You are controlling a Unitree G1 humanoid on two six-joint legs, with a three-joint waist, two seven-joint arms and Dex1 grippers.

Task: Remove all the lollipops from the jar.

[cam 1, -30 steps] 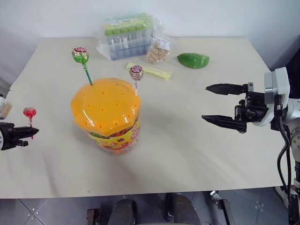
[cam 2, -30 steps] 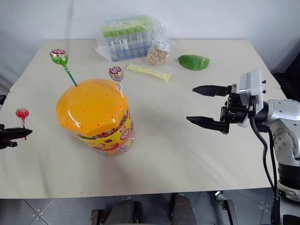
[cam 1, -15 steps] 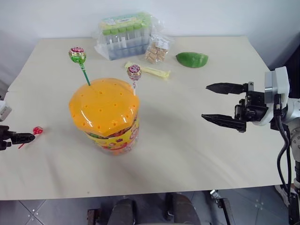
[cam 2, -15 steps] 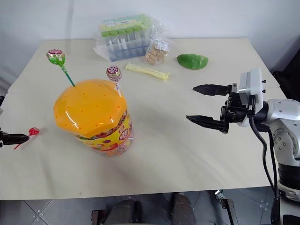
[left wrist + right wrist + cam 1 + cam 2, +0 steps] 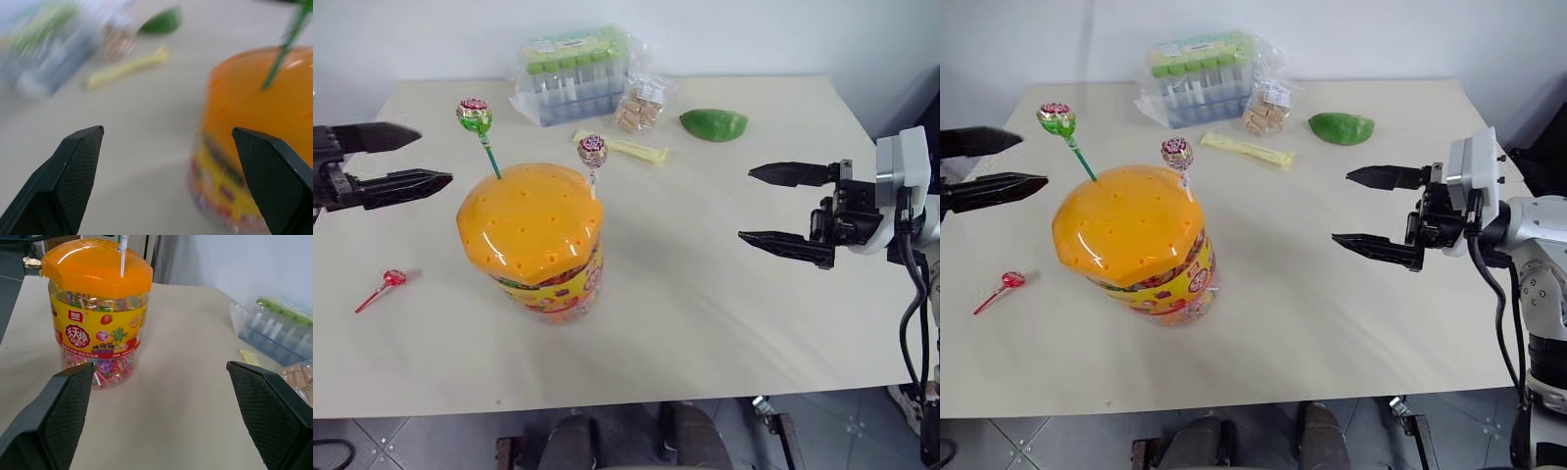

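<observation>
Both grippers are seen with their fingers spread wide and nothing held between them. Near the tabletop's left edge the left gripper (image 5: 409, 159) is held above the surface, its tips aimed toward the jar (image 5: 535, 241) and well apart from it. Toward the right edge the right gripper (image 5: 766, 206) is held level, aimed leftward at the jar, also well apart.

The jar is placed upright around the middle of the tabletop (image 5: 724, 313), somewhat toward the left edge, with its domed orange lid (image 5: 527, 219) on. Two lollipops are still stuck in the lid's holes: the green lollipop (image 5: 474, 114) is tilted toward the far left corner, and the pinkish lollipop (image 5: 593, 150) is set nearly upright at the lid's right side. The red lollipop (image 5: 391, 279) is laid flat on the tabletop near the left edge, apart from the jar.

Along the far edge a bag of green-capped tubes (image 5: 576, 73) is found, with a small packet of brown pieces (image 5: 640, 105) just beside it, a pale yellow packet (image 5: 631, 149) nearer the jar, and a green object (image 5: 714, 124) toward the far right corner.
</observation>
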